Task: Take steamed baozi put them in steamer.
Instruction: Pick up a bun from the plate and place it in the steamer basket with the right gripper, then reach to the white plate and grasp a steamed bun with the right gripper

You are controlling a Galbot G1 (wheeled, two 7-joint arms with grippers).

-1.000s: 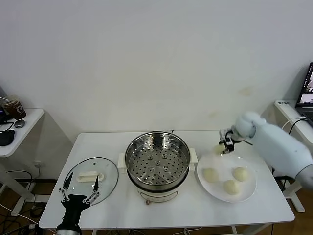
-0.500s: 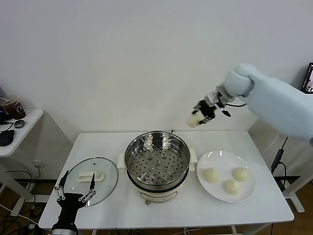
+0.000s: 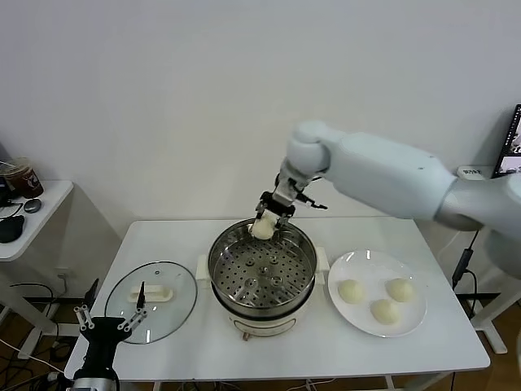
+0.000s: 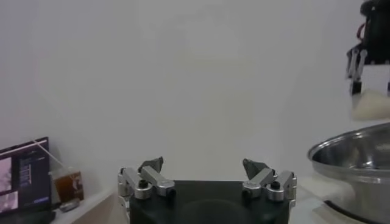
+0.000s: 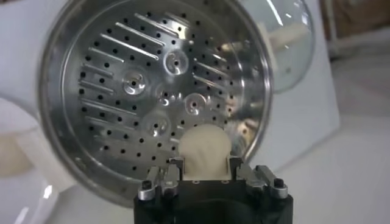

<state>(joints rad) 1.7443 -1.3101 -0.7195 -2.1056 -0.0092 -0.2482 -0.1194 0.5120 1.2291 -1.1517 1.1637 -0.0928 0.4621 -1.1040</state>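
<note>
- Your right gripper (image 3: 271, 213) has swung over from the plate (image 3: 413, 319), clamped on a baozi (image 3: 263, 227) above the steamer (image 3: 262, 268) rim.
- Release here and it may clip the rim and roll out.
- Left gripper (image 3: 107, 322) waits open.

No text, label, brand, number or sign can be read anywhere in these views. The laptop screen (image 4: 24, 176) far from the left claw (image 4: 207, 176) shows only blurred patches, and the cup (image 4: 68, 184) beside it carries a dark band without legible print.
</note>
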